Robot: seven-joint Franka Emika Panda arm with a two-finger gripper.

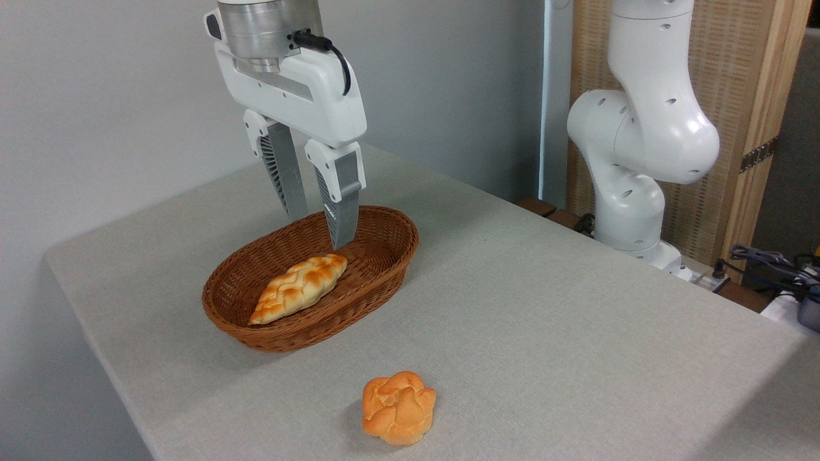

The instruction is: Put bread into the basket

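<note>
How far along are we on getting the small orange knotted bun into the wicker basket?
Done: the pale braided loaf already lies in the reddish-brown oval wicker basket. In hand: nothing; the gripper hangs open and empty above the basket's far end. Left: the small deep-orange knotted bun sits on the grey table, in front of the basket and apart from it, not yet picked up.

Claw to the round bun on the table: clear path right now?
Probably yes. The bun sits alone on the cloth, apart from the basket; the open, empty claw hangs over the basket with nothing between.
</note>
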